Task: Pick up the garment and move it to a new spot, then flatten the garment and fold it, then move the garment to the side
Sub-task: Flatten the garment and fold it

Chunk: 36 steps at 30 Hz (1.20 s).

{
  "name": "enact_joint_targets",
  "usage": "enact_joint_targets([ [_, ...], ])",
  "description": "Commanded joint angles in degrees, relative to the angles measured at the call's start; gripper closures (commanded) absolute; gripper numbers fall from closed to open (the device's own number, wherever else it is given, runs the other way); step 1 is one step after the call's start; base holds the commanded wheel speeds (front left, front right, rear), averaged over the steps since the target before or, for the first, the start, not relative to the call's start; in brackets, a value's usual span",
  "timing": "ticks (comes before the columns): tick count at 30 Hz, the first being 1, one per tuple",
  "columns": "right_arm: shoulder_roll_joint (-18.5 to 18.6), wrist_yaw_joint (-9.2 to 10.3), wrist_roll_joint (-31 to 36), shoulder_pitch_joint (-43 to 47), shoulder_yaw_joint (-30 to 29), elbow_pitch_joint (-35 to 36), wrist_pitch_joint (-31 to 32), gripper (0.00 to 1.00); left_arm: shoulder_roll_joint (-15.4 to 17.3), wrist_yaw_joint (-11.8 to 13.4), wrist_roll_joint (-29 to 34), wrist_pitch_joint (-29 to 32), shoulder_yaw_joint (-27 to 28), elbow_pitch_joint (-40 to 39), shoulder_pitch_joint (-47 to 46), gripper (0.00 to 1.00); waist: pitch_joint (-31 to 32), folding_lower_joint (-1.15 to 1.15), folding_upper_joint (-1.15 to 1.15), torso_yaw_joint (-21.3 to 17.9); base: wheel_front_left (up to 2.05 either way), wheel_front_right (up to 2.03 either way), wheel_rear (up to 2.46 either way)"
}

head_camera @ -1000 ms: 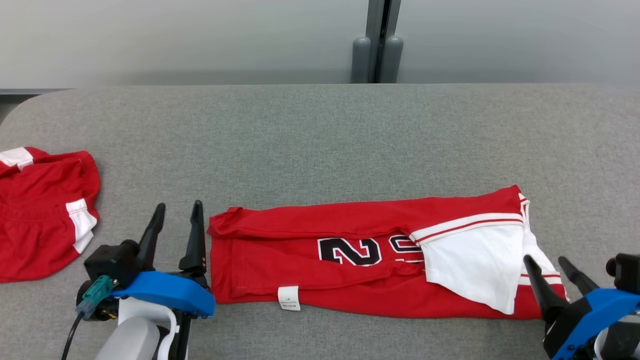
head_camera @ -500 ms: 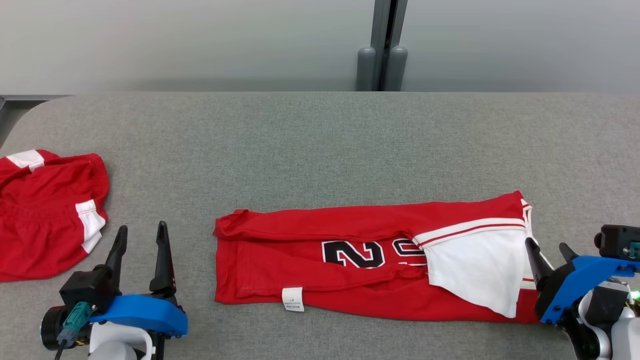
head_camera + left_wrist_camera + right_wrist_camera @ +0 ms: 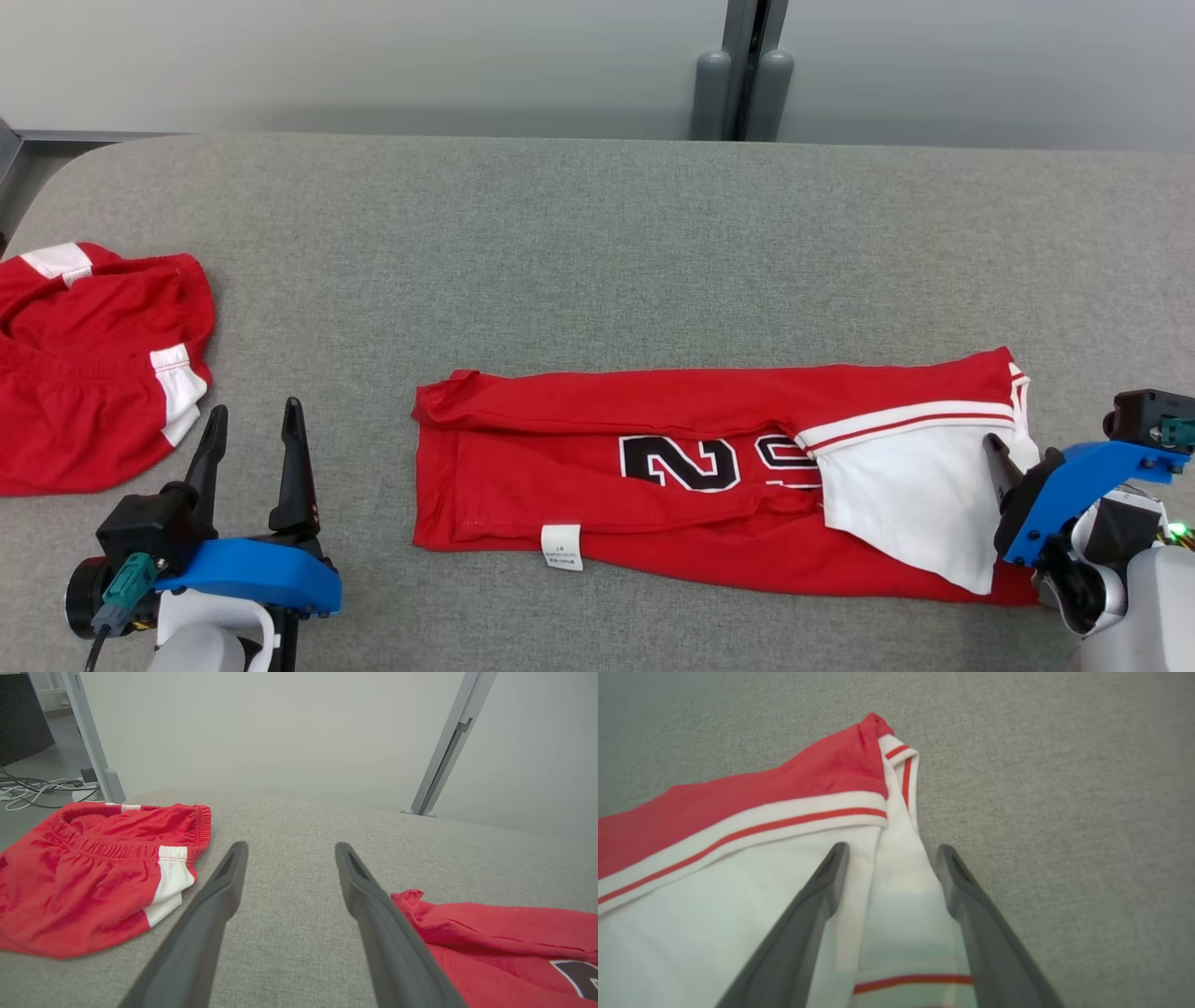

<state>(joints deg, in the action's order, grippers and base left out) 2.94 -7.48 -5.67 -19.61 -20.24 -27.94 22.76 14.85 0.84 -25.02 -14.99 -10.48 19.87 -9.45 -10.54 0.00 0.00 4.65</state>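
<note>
A: Okay, near edge first. Left side?

B: Left gripper (image 3: 257,408), two long dark fingers on a blue mount. Fingers spread wide, nothing between them. It sits over bare table, a grey fabric-covered surface (image 3: 597,243), between the two garments and touching neither.

A: Right side?

B: Right gripper (image 3: 893,847), same build, fingers parted too, not pinching anything. In the right wrist view they straddle the white edge at the right end of the folded red jersey (image 3: 607,411) with black numerals and a white panel. Whether the tips touch the cloth, cannot tell. In the head view the blue mount hides one finger.

A: Where's the jersey?

B: It's a long strip lying flat across the table's near middle, running left to right. The white panel with red-striped trim is at its right end. A small white care label (image 3: 561,547) sits on the near hem toward the left. The left end is near the left gripper but apart from it.

A: Anything else?

B: Crumpled red shorts with white side patches (image 3: 84,392) lie at the table's left edge, left of the left gripper and well apart from the jersey. Past the far edge, two rounded grey post feet (image 3: 742,84) stand against a pale wall.
</note>
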Motion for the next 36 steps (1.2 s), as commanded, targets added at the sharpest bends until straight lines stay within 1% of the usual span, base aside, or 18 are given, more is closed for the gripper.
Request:
enact_joint_targets([
  [1, 0.04, -0.02, 0.15, -1.34, -0.13, -0.68, -0.39, 0.00, -0.18, -0.28, 0.58, -0.26, 0.21, -0.13, -0.61, 0.00, -0.40, 0.00, 0.00, 0.28, 0.00, 0.00, 0.00],
  [5, 0.01, -0.02, 2.49, -2.05, -0.62, -3.33, 0.67, 0.00, -0.64, -0.57, 0.97, -0.26, 0.56, -0.23, -0.84, 0.00, -0.93, 0.00, 0.00, 0.61, 0.00, 0.00, 0.00],
  [11, -0.44, -0.03, 2.05, -0.97, 0.86, -7.67, 5.05, 0.00, -1.28, -0.99, 1.57, -0.26, 0.68, -0.24, -1.16, 0.00, -1.10, 0.00, 0.00, 0.94, 0.00, 0.00, 0.00],
  [13, -0.80, -0.10, 1.18, -0.48, 2.37, -8.68, 6.51, 0.00, -1.37, -1.37, 1.69, -0.26, 0.76, -0.06, -1.22, 0.00, -1.10, 0.00, 0.00, 0.89, 0.00, 0.00, 0.00],
  [14, -0.99, -0.12, 0.61, -0.35, 3.21, -8.81, 6.86, 0.74, -1.36, -1.37, 1.72, -0.26, 0.84, 0.02, -1.24, 0.00, -1.10, 0.00, 0.00, 0.81, 0.00, 0.00, 0.00],
  [15, -1.08, -0.17, 0.06, -0.26, 3.77, -8.75, 6.87, 1.00, -1.33, -1.46, 1.76, -0.26, 0.93, 0.10, -1.24, 0.00, -1.10, 0.00, 0.00, 0.70, 0.00, 0.00, 0.00],
  [22, -0.43, -0.06, -1.73, -1.12, 3.36, -6.44, 4.99, 1.00, -1.41, -1.51, 2.04, -0.26, 1.42, 0.34, -1.03, 0.00, -0.80, 0.00, 0.00, -0.24, 0.00, 0.00, 0.00],
  [25, 0.24, -0.01, -1.84, -0.95, 2.16, -4.86, 3.70, 1.00, -1.54, -1.55, 2.24, -0.26, 1.24, 0.40, -0.83, 0.00, -0.50, 0.00, 0.00, -0.54, 0.00, 0.00, 0.00],
  [30, 2.31, 0.01, -0.79, 0.39, -2.62, -0.13, 2.20, 1.00, -1.60, -1.70, 2.43, -0.26, 0.82, 0.37, -0.49, 0.00, -0.06, 0.00, 0.00, -0.71, 0.00, 0.00, 0.00],
  [36, 5.07, -0.01, 2.49, 2.47, -8.89, 7.83, 3.67, 1.00, -1.11, -1.41, 2.32, -0.26, 0.78, 0.19, -0.13, 0.00, 0.23, 0.00, 0.00, -1.19, 0.00, 0.00, 0.00],
])
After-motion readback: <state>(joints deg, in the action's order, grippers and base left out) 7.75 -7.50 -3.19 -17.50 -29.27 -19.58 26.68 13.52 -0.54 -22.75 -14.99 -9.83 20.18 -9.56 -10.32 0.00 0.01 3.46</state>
